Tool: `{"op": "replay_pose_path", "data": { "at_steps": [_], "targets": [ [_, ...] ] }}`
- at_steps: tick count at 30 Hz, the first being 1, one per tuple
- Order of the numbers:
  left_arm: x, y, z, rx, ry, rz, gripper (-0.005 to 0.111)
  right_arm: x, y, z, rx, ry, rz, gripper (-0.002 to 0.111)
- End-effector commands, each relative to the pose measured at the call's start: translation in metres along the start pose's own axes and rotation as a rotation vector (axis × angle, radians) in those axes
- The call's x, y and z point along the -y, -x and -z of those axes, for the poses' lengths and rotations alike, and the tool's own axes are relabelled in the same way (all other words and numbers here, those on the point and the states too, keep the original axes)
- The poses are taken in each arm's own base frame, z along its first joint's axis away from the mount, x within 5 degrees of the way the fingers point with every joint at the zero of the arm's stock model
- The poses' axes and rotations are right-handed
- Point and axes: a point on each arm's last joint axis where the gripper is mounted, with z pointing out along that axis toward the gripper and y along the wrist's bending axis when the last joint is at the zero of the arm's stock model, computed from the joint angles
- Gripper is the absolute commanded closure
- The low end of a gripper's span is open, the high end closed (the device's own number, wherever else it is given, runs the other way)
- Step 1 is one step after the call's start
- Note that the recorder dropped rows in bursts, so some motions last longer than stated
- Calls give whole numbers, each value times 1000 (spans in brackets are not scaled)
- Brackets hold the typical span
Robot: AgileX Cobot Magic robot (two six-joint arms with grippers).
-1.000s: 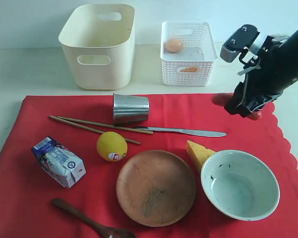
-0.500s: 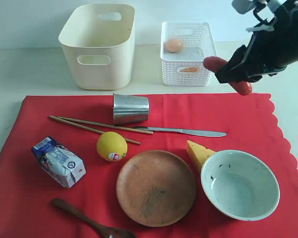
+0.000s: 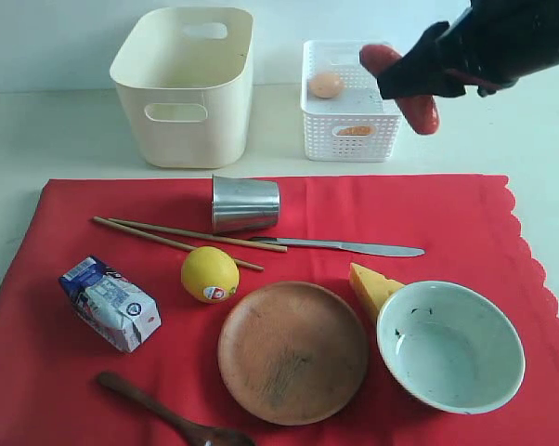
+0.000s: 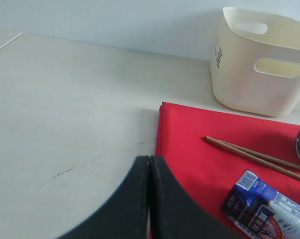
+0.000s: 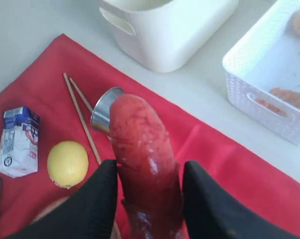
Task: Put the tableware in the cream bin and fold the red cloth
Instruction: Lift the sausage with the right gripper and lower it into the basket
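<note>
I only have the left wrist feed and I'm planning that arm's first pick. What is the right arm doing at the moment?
Observer: The right gripper is shut on a red sausage, held in the air beside the white lattice basket.
Operator: Is anything in that basket?
Observer: Yes, an egg lies inside it.
Operator: Which tableware is outside my view?
Observer: A wooden plate and a pale bowl sit side by side on the near part of the red cloth.
</note>
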Motion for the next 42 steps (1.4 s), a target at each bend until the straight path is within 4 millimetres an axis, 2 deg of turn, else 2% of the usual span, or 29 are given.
{"op": "replay_pose_path", "data": {
  "at_steps": [1,11,23,33,42],
  "targets": [
    [0,0,0,10,1,-3,107,3,22,0,42,13,-37,108],
    [0,0,0,10,1,-1,107,26,51,-27,54,11,-51,108],
    [0,0,0,10,1,-1,107,73,69,-86,57,-32,-95,108],
    [0,0,0,10,1,-3,107,117,65,-141,76,-120,-127,108],
    [0,0,0,10,1,-1,107,145,52,-175,61,-209,-102,108]
  ]
}}
